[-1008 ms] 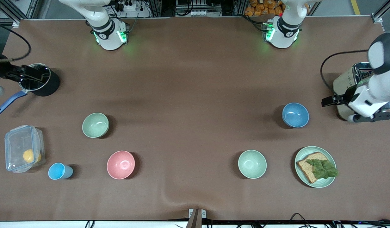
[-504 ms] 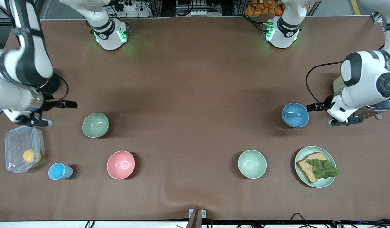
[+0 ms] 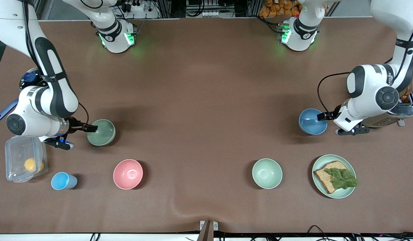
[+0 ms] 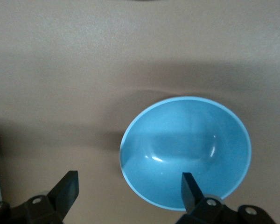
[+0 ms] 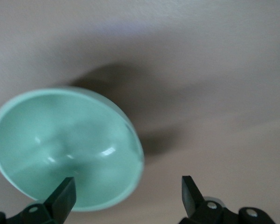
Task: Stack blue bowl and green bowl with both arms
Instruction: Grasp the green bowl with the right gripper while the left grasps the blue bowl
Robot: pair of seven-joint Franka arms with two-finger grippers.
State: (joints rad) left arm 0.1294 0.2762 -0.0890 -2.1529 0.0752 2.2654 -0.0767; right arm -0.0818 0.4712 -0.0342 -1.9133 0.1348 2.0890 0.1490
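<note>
Front view: my two arms reach down at either end of the table (image 3: 206,100), each gripper at a bowl.
My left gripper (image 3: 322,116) hangs with fingers apart over the rim of the blue bowl (image 3: 312,121), which sits on the table at the left arm's end; my right gripper (image 3: 90,127), fingers also apart, is over the rim of the green bowl (image 3: 102,132) at the right arm's end; a pink bowl (image 3: 128,174) lies nearer the front camera.

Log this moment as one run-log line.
stage: approach | left gripper: open, at blue bowl rim | right gripper: open, at green bowl rim | bowls: apart, on table, unstacked
</note>
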